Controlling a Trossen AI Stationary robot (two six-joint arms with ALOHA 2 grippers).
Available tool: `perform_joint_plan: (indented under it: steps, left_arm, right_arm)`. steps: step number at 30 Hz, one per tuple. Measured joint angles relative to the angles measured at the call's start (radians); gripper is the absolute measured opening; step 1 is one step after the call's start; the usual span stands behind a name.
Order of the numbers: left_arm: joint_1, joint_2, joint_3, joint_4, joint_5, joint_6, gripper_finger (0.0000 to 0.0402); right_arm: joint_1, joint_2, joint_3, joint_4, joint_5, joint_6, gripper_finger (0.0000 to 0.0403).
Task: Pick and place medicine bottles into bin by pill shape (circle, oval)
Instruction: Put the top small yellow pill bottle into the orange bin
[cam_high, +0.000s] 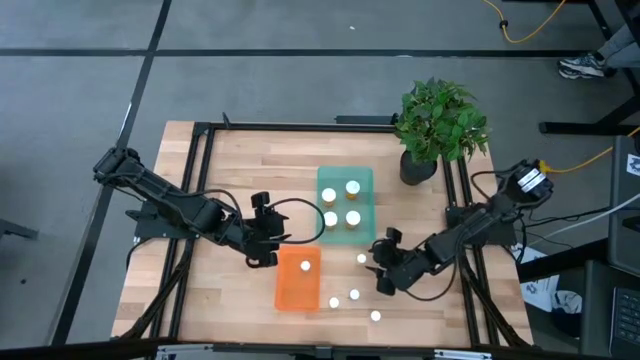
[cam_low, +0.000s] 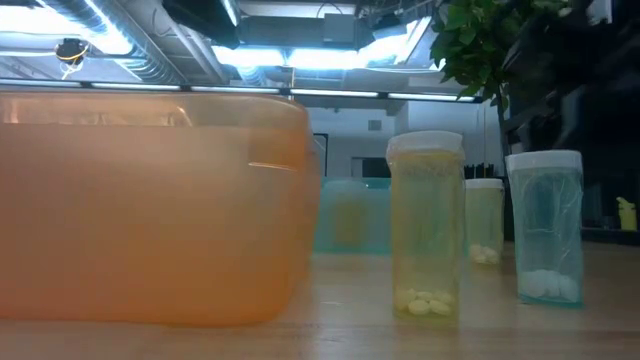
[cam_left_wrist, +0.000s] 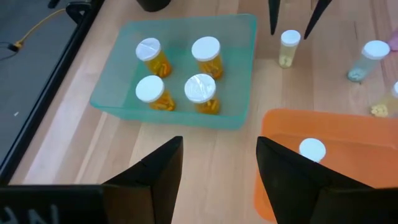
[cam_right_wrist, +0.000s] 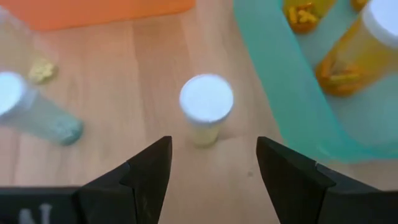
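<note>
Lining up my right end effector (cam_right_wrist: 211, 163), fingers spread and empty, I face a small white-capped bottle (cam_right_wrist: 206, 112) standing upright on the desk just beside the teal bin (cam_right_wrist: 280, 93), near the desk's middle. It looks light, rigid and smooth, so I judge it could tip or slip; closing on the body just below the cap seems safest. Four wider-capped bottles (cam_left_wrist: 200, 93) stand in that teal bin, and one small bottle (cam_left_wrist: 311, 149) sits in the orange bin (cam_left_wrist: 373, 134). My left end effector (cam_left_wrist: 217, 168) hangs open and empty between the bins.
</note>
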Motion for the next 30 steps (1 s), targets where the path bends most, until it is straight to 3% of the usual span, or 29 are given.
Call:
perform_joint_plan:
  steps: [15, 30]
  left_arm:
    - [0.0, 0.0, 0.0, -0.001, 0.0, 0.0, 0.0195]
    - [0.0, 0.0, 0.0, -0.002, -0.001, 0.0, 0.0195]
  right_arm:
    - [-0.043, 0.038, 0.0, 0.128, -0.025, -0.081, 0.0231]
    - [-0.043, 0.038, 0.0, 0.146, -0.025, -0.094, 0.0129]
